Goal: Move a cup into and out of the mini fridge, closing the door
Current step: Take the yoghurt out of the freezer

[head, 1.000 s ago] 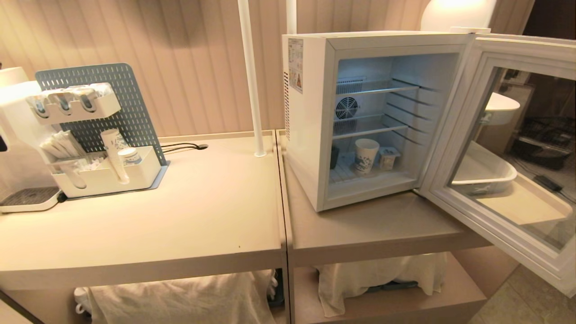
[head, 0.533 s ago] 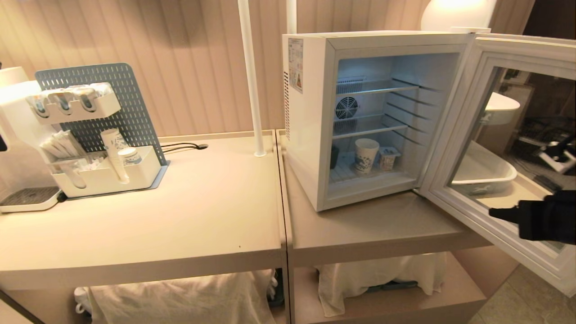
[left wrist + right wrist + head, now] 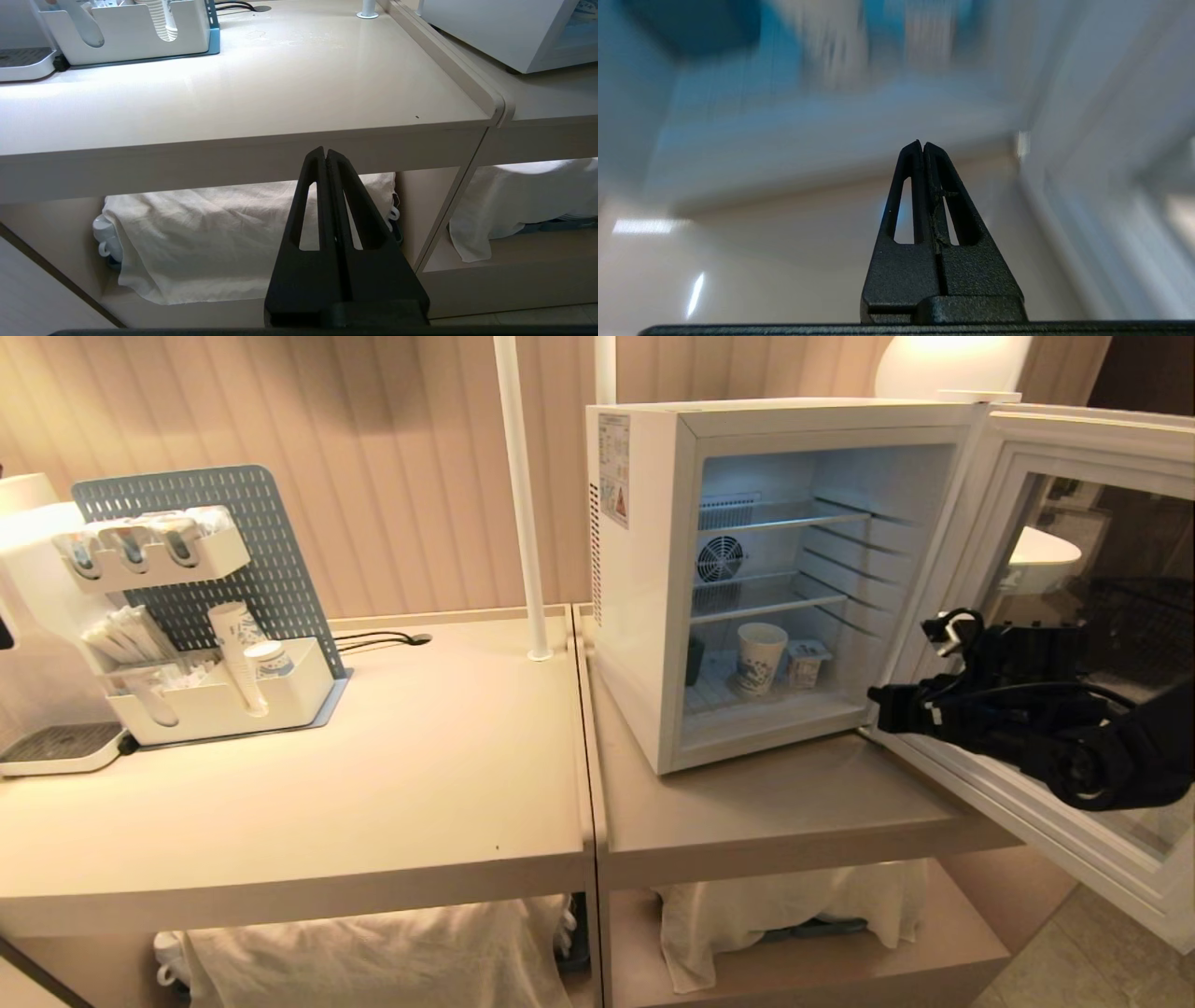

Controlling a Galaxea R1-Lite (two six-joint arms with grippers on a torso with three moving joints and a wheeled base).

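Well, a small sticker on the mini fridge [image 3: 644,588] is too tiny to read. It sits on a pale tan table [image 3: 775,803] by a striped wall. Its door [image 3: 1055,644] hangs wide open. Inside, low down, stands the cup [image 3: 758,658], white with blue marks. Near the doorway hangs the right gripper [image 3: 878,695], pinched tight on nothing. Low before the table, the left gripper [image 3: 325,154] is pinched tight too.

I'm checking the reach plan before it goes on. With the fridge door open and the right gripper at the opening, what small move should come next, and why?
Probably open the right gripper before reaching in: it is shut and holds nothing, just outside the mini fridge by the open door. The cup stands upright on the bottom shelf, beside a smaller container, so the jaws must spread first. The left gripper is parked below the table edge.
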